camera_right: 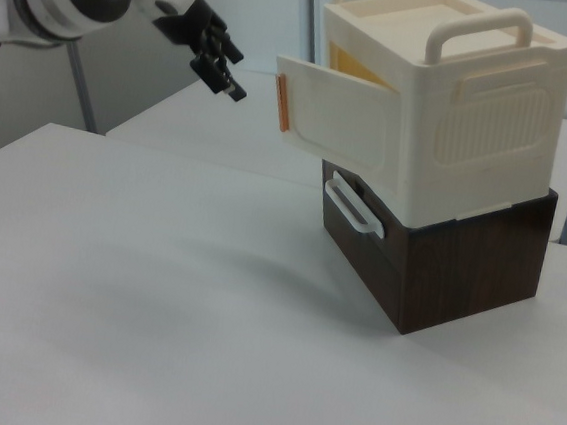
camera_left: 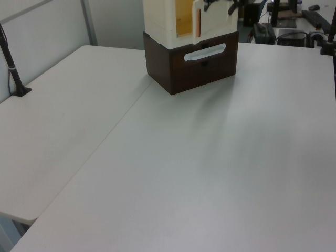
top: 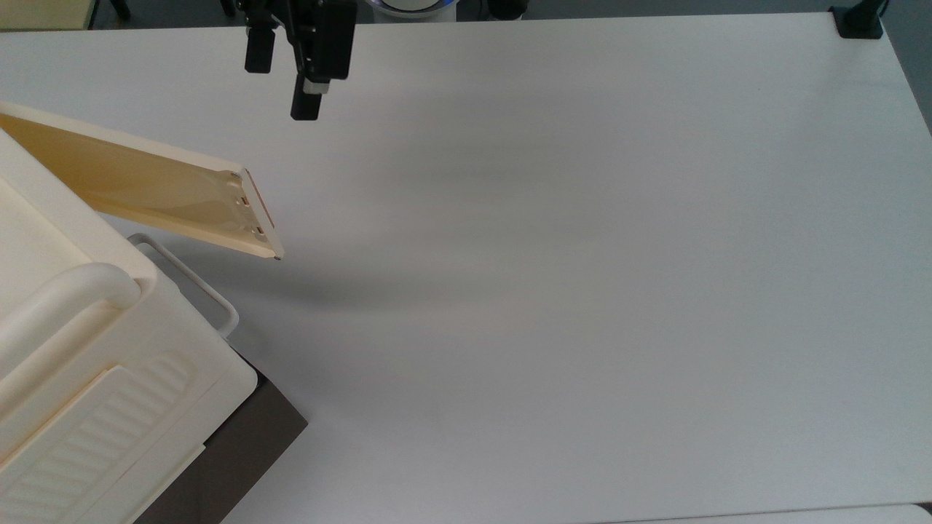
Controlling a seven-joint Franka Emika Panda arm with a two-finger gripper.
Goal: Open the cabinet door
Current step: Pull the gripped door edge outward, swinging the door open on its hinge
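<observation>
The cream cabinet (top: 87, 349) (camera_right: 464, 109) stands at the top view's left on a dark brown base. Its cabinet door (top: 145, 193) (camera_right: 338, 117) (camera_left: 212, 23) is swung partly open, its yellow inner face showing in the top view and a tan handle strip (top: 260, 204) (camera_right: 283, 102) along its free edge. My gripper (top: 280, 91) (camera_right: 222, 71) (camera_left: 219, 6) hangs open with nothing between its fingers. It is apart from the door, beyond the handle edge, toward the top view's upper edge.
The dark brown base (camera_right: 460, 260) (camera_left: 199, 65) carries a white drawer handle (camera_right: 350, 204) (camera_left: 205, 51) under the door. A black clamp (top: 859, 22) sits at the table's corner, and a black pole (camera_left: 13, 63) stands at the left view's left. The white table (top: 582, 291) spreads wide to the top view's right.
</observation>
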